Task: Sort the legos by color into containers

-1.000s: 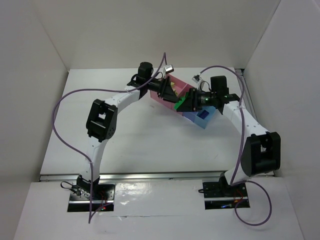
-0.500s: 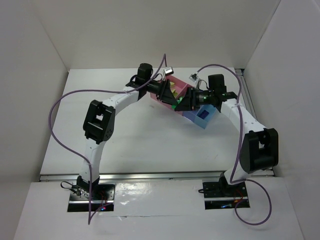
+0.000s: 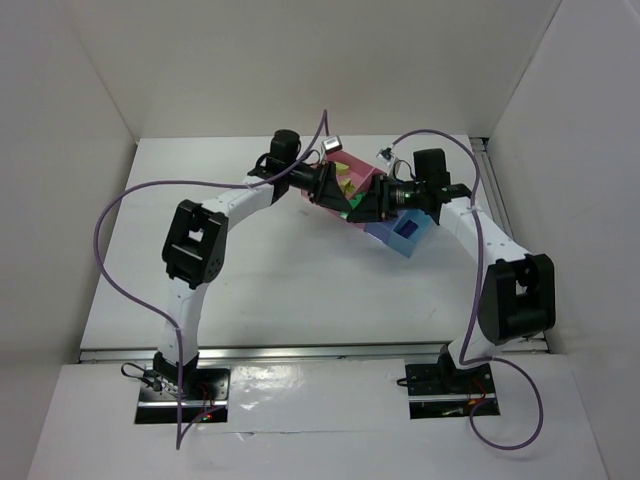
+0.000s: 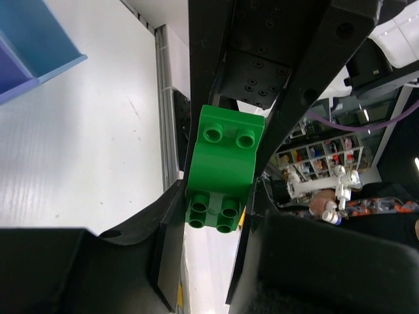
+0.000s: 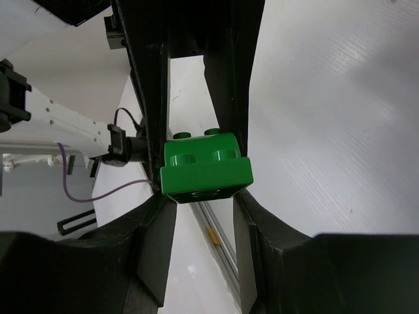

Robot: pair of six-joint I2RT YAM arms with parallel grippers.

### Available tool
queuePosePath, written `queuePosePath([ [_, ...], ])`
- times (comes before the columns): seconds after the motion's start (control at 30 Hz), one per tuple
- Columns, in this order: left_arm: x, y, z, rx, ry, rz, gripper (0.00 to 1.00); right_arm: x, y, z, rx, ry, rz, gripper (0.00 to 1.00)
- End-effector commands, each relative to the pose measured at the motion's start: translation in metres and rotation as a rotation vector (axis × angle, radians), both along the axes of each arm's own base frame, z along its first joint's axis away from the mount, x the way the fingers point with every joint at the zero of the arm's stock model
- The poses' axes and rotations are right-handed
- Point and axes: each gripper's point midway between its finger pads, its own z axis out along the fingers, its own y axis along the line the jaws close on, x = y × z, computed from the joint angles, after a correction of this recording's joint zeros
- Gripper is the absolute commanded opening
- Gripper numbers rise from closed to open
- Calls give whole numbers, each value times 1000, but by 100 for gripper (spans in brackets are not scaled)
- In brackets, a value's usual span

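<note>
- Lego (image 4: 219,173) in bright green is clamped by both the left jaws and the right jaws, up over the containers (image 3: 408,236).
- It seems to be two stuck pieces, best pulled apart slowly and straight, so nothing is dropped.

- The left gripper (image 4: 211,208) and right gripper (image 5: 204,196) are nose to nose, both clamped on one green lego (image 4: 222,171), so there's no gap between them.
- The containers (image 3: 408,236) sit right underneath.
- The near and left parts of the table (image 3: 300,280) are wide open.
- A purple cable (image 3: 108,262) loops over the left side.
- The right elbow is just beside the right wall (image 3: 590,200), so it's tight there.
</note>
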Motion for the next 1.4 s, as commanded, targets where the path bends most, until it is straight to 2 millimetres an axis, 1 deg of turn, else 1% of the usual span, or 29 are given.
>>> queuePosePath([
  [0.0, 5, 24, 27, -18, -54, 49, 0, 21, -6, 3, -23, -103, -51, 0],
  [0.03, 7, 29, 21, -10, -39, 59, 0, 21, -6, 3, -23, -103, -51, 0],
  [0.1, 9, 37, 22, 5, -44, 96, 0, 21, -4, 8, -2, -118, -37, 0],
  [0.17, 11, 51, 18, 14, -28, 126, 0, 22, -2, 5, 5, -114, -29, 0],
  [0.2, 14, 59, 23, 14, -48, 156, 0, 22, 3, 5, 5, -114, -15, 0],
  [0.33, 18, 73, 15, 36, -65, 210, 0, 18, 15, 3, 4, -105, 8, 0],
  [0.43, 28, 84, 2, 122, -28, 291, 0, 27, 13, -13, -60, -64, -47, 0],
  [0.47, 30, 89, 2, 158, 3, 326, 0, 33, 8, -25, -105, -32, -85, 0],
  [0.5, 38, 91, -5, 202, -13, 374, 0, 41, 3, -28, -147, -23, -127, 0],
  [0.57, 53, 108, -6, 269, -19, 483, 0, 58, -26, -57, -323, 52, -331, 0],
  [0.6, 61, 117, -23, 385, -1, 578, 0, 67, -43, -64, -394, 60, -455, 0],
  [0.63, 69, 126, -32, 462, -20, 637, 0, 74, -50, -60, -410, 45, -516, 0],
  [0.7, 76, 131, -30, 580, -80, 712, 0, 82, -56, -58, -418, 16, -568, 0],
  [0.73, 76, 139, -39, 684, -84, 756, 0, 93, -59, -54, -431, -16, -589, 0],
  [0.77, 74, 132, -42, 702, -97, 736, 0, 100, -60, -53, -439, -29, -593, 0],
  [0.8, 78, 131, -31, 689, -124, 740, 0, 109, -59, -70, -468, 7, -590, 0],
  [0.83, 77, 124, -33, 691, -123, 723, 0, 127, -61, -56, -461, -25, -599, 0],
  [0.87, 76, 117, -36, 696, -121, 706, 0, 131, -62, -61, -488, -9, -594, 0],
  [0.9, 80, 118, -28, 694, -136, 720, 0, 141, -62, -77, -514, 6, -589, 0],
  [0.93, 80, 112, -30, 701, -134, 719, 0, 150, -60, -70, -507, -7, -593, 0],
  [0.97, 80, 112, -34, 706, -117, 720, 0, 154, -59, -73, -508, -4, -592, 1],
  [1.0, 80, 104, -24, 678, -135, 708, 0, 154, -58, -86, -516, 21, -579, 2],
  [1.03, 80, 101, -23, 663, -121, 697, 0, 159, -57, -79, -505, 1, -584, 4],
  [1.13, 86, 93, -10, 619, -118, 691, 0, 160, -59, -91, -511, 23, -614, 10],
  [1.17, 87, 91, -9, 611, -107, 689, 0, 162, -59, -89, -506, 14, -617, 16],
  [1.2, 90, 85, -5, 599, -123, 685, 0, 164, -58, -88, -500, 3, -620, 34],
  [1.23, 91, 85, 0, 591, -134, 689, 0, 163, -56, -83, -485, -2, -610, 41],
  [1.3, 92, 78, 4, 575, -144, 678, 0, 161, -55, -84, -493, -6, -589, 51],
  [1.37, 94, 72, -2, 578, -143, 666, 0, 162, -55, -70, -478, -32, -596, 61],
])
